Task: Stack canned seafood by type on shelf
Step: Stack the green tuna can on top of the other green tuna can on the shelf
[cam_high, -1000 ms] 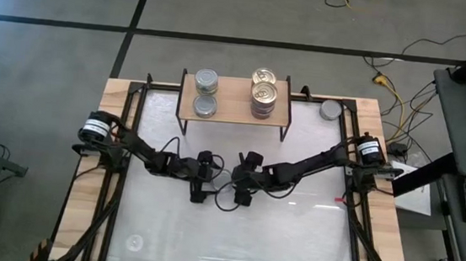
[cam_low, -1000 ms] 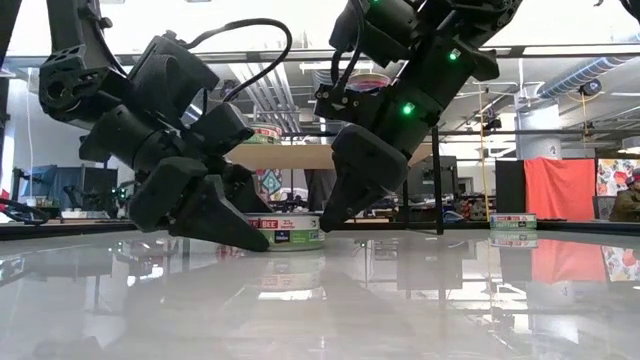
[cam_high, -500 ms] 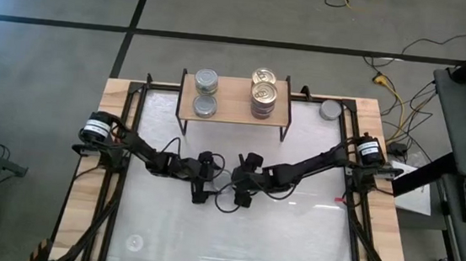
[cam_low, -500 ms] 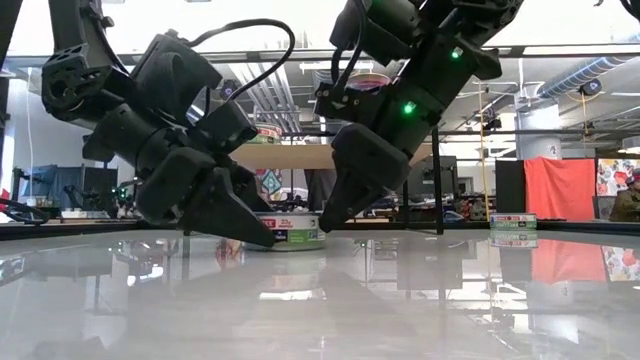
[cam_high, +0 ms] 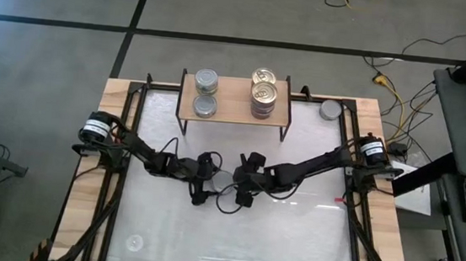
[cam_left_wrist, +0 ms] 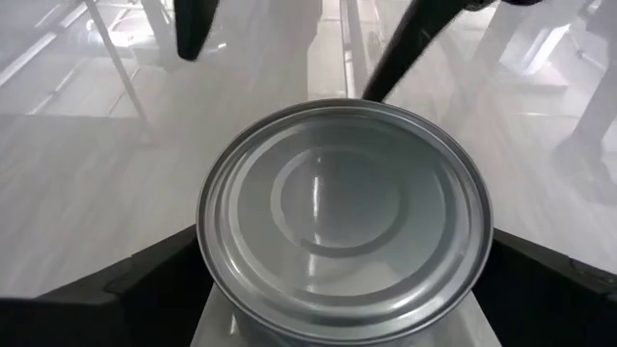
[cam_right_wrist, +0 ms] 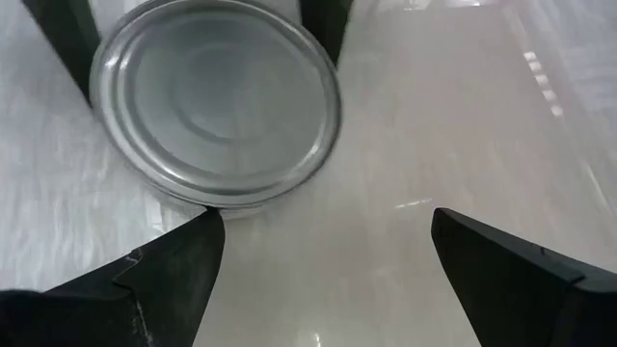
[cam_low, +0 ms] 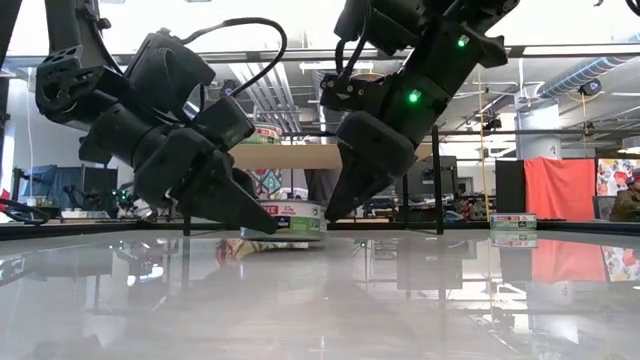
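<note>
High view: on the white table, the shelf carries two silver-lidded tins and a stack of gold-lidded tins; another tin sits at the table's far right corner. At mid-table the left gripper, fingers spread, grips a silver tin, starting to lift it; the right gripper hangs just beside, fingers apart, holding nothing.

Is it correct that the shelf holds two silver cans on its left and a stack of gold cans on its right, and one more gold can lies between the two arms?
Not quite. The can between the two arms is silver, not gold: the left wrist view shows its plain grey lid. The shelf is as you say: two silver cans left, gold stack right.
</note>
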Available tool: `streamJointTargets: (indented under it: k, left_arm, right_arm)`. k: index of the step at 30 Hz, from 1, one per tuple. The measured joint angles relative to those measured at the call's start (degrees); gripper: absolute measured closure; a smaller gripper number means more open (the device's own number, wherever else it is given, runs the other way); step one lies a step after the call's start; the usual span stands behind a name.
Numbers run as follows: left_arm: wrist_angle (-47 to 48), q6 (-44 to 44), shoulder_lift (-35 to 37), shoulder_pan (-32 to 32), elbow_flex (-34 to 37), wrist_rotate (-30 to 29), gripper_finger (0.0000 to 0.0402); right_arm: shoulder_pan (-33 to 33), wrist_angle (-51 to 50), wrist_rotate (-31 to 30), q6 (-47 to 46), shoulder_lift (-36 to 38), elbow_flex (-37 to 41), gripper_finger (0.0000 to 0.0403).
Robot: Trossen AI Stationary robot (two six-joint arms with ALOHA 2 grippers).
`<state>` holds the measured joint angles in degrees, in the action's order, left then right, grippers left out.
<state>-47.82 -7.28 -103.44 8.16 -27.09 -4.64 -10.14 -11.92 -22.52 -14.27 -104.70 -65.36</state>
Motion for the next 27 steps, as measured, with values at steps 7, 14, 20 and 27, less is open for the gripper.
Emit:
streamJointTargets:
  k: [7,14,20,27]
  left_arm:
    - [0.31,-1.45,1.16,0.09,-0.12,0.34,0.002]
    - [5.53,-1.18,8.35,-0.08,0.04,-0.24,0.0021]
    - [17.33,0.49,22.29,-1.0,-0.96,-0.6,0.0021]
    - [34.93,5.24,37.37,-3.41,-5.39,-3.4,0.0019]
  right_arm:
    - [0.01,-3.43,-0.44,-2.56,3.53,0.02,0.0044]
    - [-0.75,-6.1,-0.49,-4.01,8.6,0.11,0.0044]
    - [-2.32,-6.61,-1.37,-5.48,11.49,0.16,0.0044]
    - [-4.84,-6.45,-6.46,-6.61,11.73,0.18,0.0044]
